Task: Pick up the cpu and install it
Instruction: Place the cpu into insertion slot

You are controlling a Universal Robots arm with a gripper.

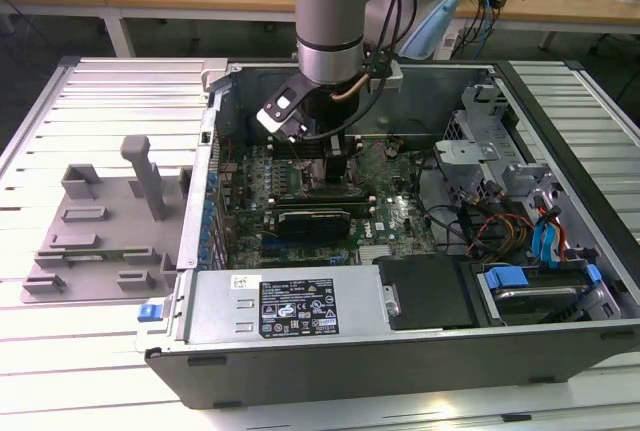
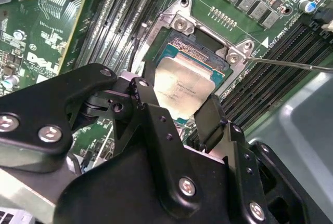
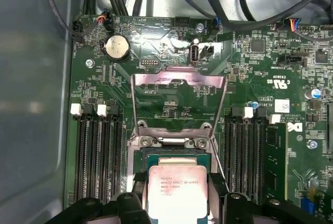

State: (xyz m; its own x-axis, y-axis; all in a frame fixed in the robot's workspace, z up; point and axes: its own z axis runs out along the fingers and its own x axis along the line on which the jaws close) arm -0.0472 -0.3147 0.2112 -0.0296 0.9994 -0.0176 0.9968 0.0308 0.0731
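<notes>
- Exterior view: your arm [image 1: 330, 11] reaches straight down into the open computer case [image 1: 300, 351], which lies on the slatted table [image 1: 100, 91]. The gripper [image 1: 337, 163] sits low over the green motherboard [image 1: 395, 216], near the board's middle. A grey fixture plate [image 1: 100, 241] lies on the table at the exterior view's left, apart from the case.
- Second wrist view: the gripper [image 2: 179, 104] has its two black fingers [image 2: 147, 91] pressed against opposite edges of the cpu [image 2: 182, 86], so you have the chip clamped. Its silver top faces up. The cpu is over the open socket [image 2: 195, 47], with part of the socket's dark contact field showing past one edge. You cannot tell whether the chip touches the socket.
- First wrist view: the cpu [image 3: 177, 190] is between the fingers [image 3: 138, 182], over the socket [image 3: 169, 155]. The metal load plate [image 3: 177, 76] is swung open, away from the chip. Memory slots [image 3: 99, 151] run along both sides of the socket, and a coin battery [image 3: 116, 47] sits well apart.
</notes>
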